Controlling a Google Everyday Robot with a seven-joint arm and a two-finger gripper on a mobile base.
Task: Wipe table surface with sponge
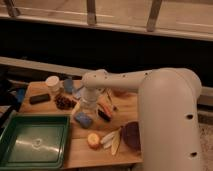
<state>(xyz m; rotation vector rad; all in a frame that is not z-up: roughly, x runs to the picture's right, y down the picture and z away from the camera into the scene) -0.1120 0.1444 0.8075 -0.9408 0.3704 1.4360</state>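
Note:
The table surface [84, 154] is a light-brown wooden top crowded with small objects. The sponge [82, 119] is a small blue block lying near the table's middle, just right of the green tray. My white arm reaches in from the right and bends down at its wrist. My gripper [87, 107] hangs directly above the sponge, well clear of its top.
A green tray [34, 142] stands at the front left. A black bar [39, 99], a white cup [52, 82] and a dark cluster [64, 102] lie at the back left. A dark bowl [131, 135], an orange fruit [93, 140] and pale slices [113, 140] lie at the front right.

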